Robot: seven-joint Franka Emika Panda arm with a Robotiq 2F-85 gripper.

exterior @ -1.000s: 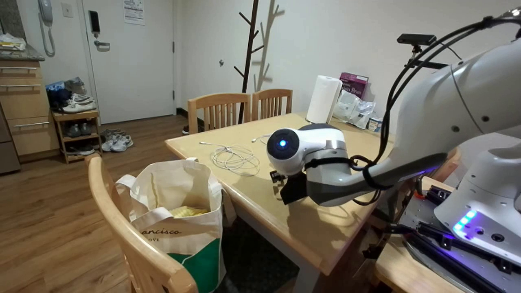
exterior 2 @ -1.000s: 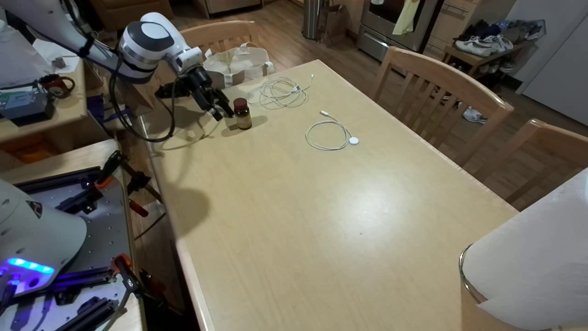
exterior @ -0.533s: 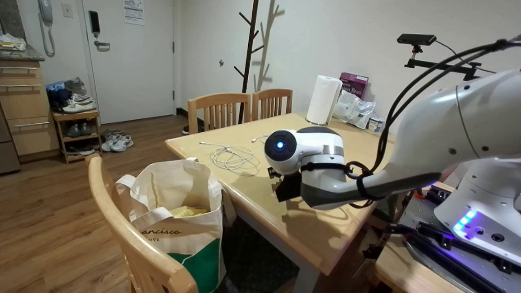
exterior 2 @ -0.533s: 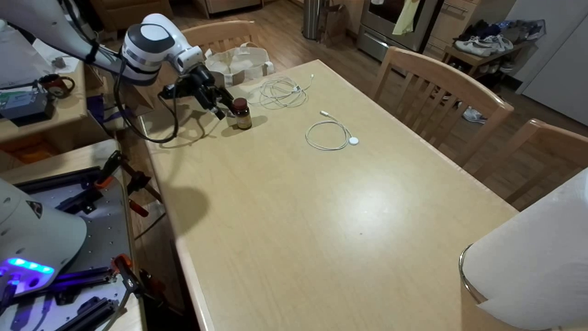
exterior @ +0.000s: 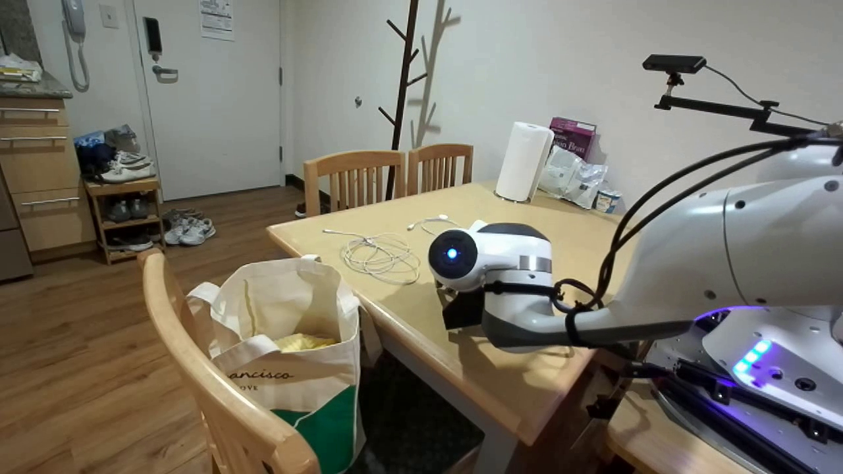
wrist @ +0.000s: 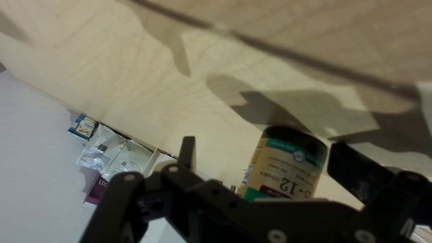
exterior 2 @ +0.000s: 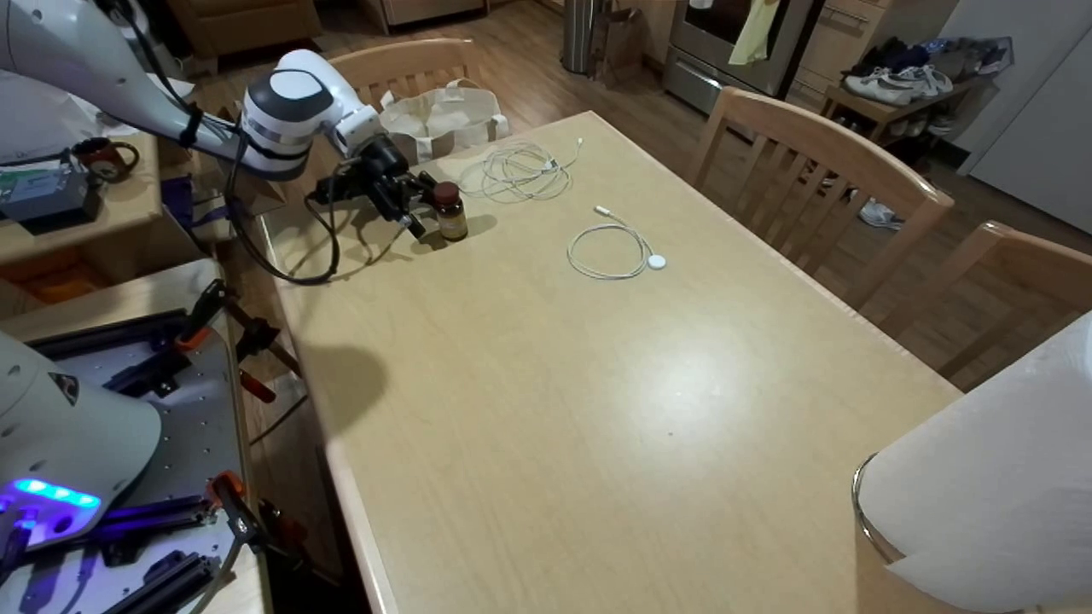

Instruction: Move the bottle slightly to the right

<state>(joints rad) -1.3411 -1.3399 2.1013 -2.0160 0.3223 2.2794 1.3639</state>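
Observation:
The bottle [exterior 2: 450, 220] is small and dark brown with a red-brown cap and a tan label. It stands upright on the table [exterior 2: 546, 358] in an exterior view. In the wrist view the bottle [wrist: 283, 168] appears inverted, with its B-12 label showing and its cap end hidden behind the gripper body. My gripper [wrist: 265, 156] is open, with the bottle between its fingers, nearer the right-hand finger in that view; I cannot tell whether they touch. In an exterior view the gripper [exterior 2: 425, 210] is low beside the bottle. The arm hides the bottle in an exterior view.
A coiled white cable [exterior 2: 525, 173] lies behind the bottle, and a smaller charging cable [exterior 2: 610, 253] lies to its right. A white paper roll [exterior: 525, 162] stands at the table's far end. A tote bag [exterior: 296, 368] sits on a chair by the table edge.
The arm has come down, and my gripper's fingers now sit around the bottle close to the table. The bottle has not visibly moved.

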